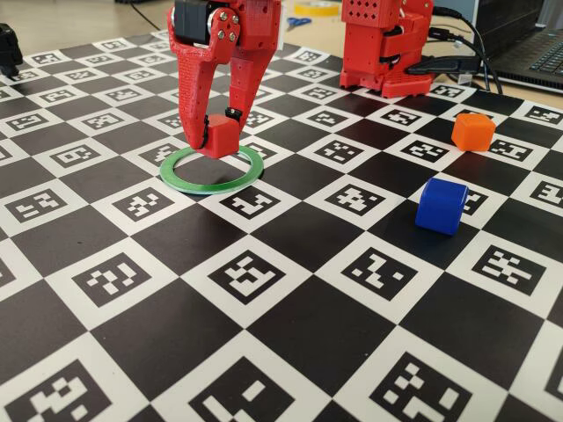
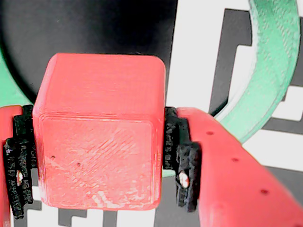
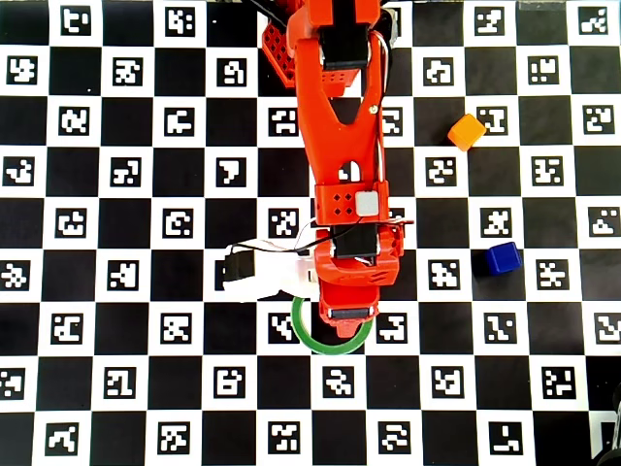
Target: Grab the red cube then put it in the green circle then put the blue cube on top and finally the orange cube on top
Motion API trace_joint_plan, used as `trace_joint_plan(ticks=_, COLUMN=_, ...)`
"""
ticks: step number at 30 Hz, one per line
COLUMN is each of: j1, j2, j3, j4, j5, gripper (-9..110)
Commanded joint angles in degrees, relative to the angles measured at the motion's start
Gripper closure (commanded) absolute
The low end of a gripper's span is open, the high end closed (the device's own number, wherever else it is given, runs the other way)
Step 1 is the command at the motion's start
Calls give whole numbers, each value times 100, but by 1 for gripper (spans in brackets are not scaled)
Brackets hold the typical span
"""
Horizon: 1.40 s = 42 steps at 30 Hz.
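My gripper point(image 1: 217, 136) is shut on the red cube point(image 1: 221, 138). It holds the cube low over the far inner part of the green circle point(image 1: 211, 185); I cannot tell whether the cube touches the mat. In the wrist view the red cube point(image 2: 99, 142) sits between the black pads point(image 2: 177, 151), with the green circle point(image 2: 270, 71) curving behind at the right. From overhead the arm hides the cube and only the near arc of the green circle point(image 3: 333, 349) shows. The blue cube point(image 1: 442, 205) point(image 3: 503, 258) and the orange cube point(image 1: 473, 131) point(image 3: 467, 131) lie on the mat to the right.
A checkerboard mat point(image 1: 264, 352) with printed markers covers the table. The red arm base point(image 1: 387, 44) stands at the back. Cables and a laptop point(image 1: 528, 44) lie at the back right. The arm's white camera mount point(image 3: 254, 274) sticks out to the left overhead.
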<state>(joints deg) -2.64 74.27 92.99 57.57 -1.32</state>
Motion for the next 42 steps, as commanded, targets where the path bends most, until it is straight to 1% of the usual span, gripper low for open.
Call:
trace_joint_plan(ticks=1, j1=26, j2=114, j3=-18, j4=-105, j5=-62, gripper=93)
trace_joint_plan(ticks=23, j1=202, j2=-62, j3=62, j4=-316, j5=-308, gripper=93)
trace_joint_plan(ticks=42, j1=185, j2=-141, j3=-18, j4=-202, j5=-308, gripper=93)
